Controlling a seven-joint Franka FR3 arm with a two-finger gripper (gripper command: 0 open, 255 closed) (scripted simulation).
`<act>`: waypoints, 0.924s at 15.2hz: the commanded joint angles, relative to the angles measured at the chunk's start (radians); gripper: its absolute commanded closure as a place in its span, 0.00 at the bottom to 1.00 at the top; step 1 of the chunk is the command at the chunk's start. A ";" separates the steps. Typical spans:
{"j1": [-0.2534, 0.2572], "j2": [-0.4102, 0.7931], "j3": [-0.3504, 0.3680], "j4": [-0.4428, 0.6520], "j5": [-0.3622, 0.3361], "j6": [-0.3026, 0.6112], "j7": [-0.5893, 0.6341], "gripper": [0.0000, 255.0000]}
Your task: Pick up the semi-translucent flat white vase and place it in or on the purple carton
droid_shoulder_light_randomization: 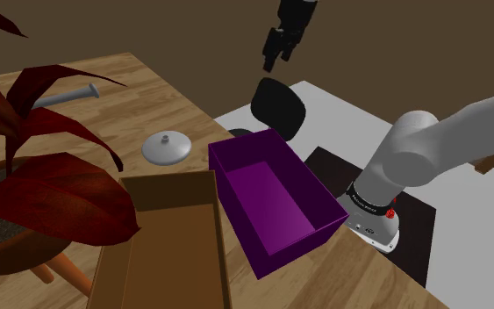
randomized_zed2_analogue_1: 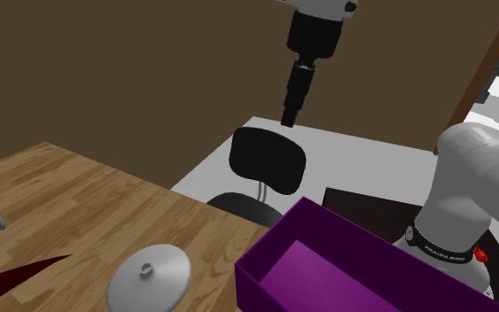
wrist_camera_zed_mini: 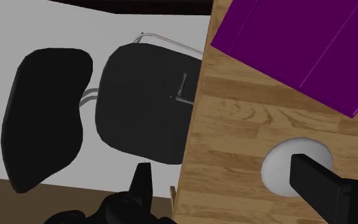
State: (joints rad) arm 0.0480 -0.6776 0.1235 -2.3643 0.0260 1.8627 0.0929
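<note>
Wood-grain table (droid_shoulder_light_randomization: 175,97) takes up the lower left of the shoulder view. At its far left stands a red-leaved plant (droid_shoulder_light_randomization: 43,167). Right of that, left of centre, the flat pale vase (droid_shoulder_light_randomization: 166,147) lies alone on bare wood, so you should be able to come straight down on it. Next comes the brown box (droid_shoulder_light_randomization: 170,241), with the purple carton (droid_shoulder_light_randomization: 275,197) just beside it. The carton's mouth faces up, ready to take the vase.

Your gripper (droid_shoulder_light_randomization: 277,60) hangs at upper centre, high above the black chair (droid_shoulder_light_randomization: 278,107) and past the table's edge. It is well apart from the vase, so I judge the approach is not yet made.

The second exterior view gives you the vase's (randomized_zed2_analogue_1: 150,275) shallow dome and small knob at lower left, your likeliest hold. The wrist view settles the jaws: the fingers (wrist_camera_zed_mini: 317,184) stand apart, released, with nothing between them. One finger crosses in front of the vase (wrist_camera_zed_mini: 285,162) without touching it.
</note>
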 commanded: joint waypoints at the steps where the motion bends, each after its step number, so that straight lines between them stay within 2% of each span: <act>1: 0.003 0.051 0.030 0.005 0.006 0.043 0.035 0.00; 8: 0.009 0.264 0.147 0.064 -0.001 0.184 0.178 0.00; 14: 0.006 0.479 0.239 0.167 -0.064 0.275 0.319 0.00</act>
State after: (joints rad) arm 0.0570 -0.2373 0.3520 -2.2162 -0.0234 2.1213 0.3924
